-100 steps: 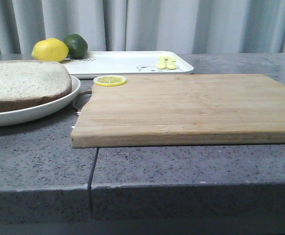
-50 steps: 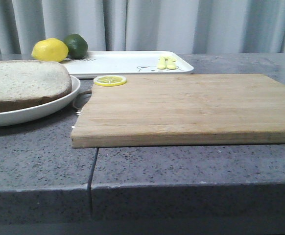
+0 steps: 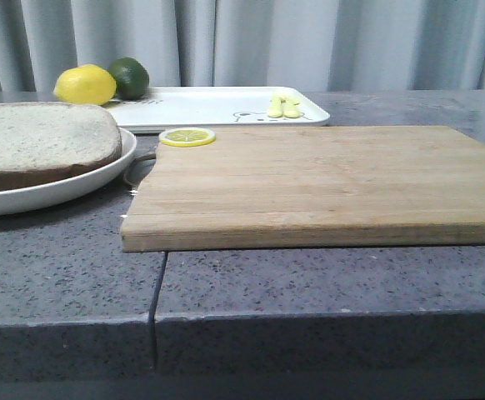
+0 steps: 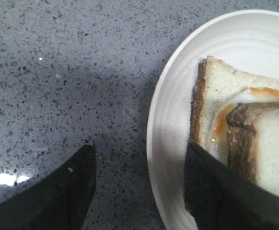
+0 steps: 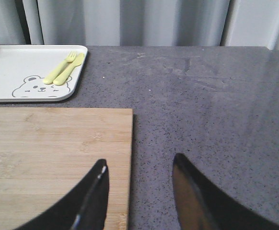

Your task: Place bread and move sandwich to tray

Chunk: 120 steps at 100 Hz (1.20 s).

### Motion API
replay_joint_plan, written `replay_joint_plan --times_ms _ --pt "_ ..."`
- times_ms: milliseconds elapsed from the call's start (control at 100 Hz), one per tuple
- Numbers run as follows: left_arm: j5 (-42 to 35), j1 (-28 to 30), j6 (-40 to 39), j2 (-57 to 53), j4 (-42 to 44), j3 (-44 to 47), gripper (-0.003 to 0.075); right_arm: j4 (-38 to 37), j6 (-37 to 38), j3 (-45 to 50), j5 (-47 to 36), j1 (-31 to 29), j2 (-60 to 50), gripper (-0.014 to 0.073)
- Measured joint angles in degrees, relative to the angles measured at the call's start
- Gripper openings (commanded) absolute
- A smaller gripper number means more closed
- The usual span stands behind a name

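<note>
A grey speckled worktop (image 3: 67, 275) fills the front view. At left, a round white plate (image 3: 76, 185) holds the sandwich (image 3: 42, 146). In the left wrist view, the bread (image 4: 269, 143) lies on top of the egg-topped slice. The left fingers (image 4: 67, 191) are spread apart, one over the worktop, one over the plate. A wooden cutting board (image 3: 326, 183) lies at centre, with a lemon slice (image 3: 187, 137) at its upper left corner. The tray (image 3: 217, 106) sits behind, with a lemon (image 3: 85, 85) and lime (image 3: 129, 77) at its upper left. The right fingers (image 5: 94, 201) are released and empty above the board's edge.
</note>
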Motion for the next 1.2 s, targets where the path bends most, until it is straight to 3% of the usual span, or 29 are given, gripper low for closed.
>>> replay_joint_plan --times_ms 1200 --pt "-4.47 0.0 0.0 4.38 -1.34 0.0 0.0375 0.0 0.0 0.0 0.0 0.0 0.0 0.0335"
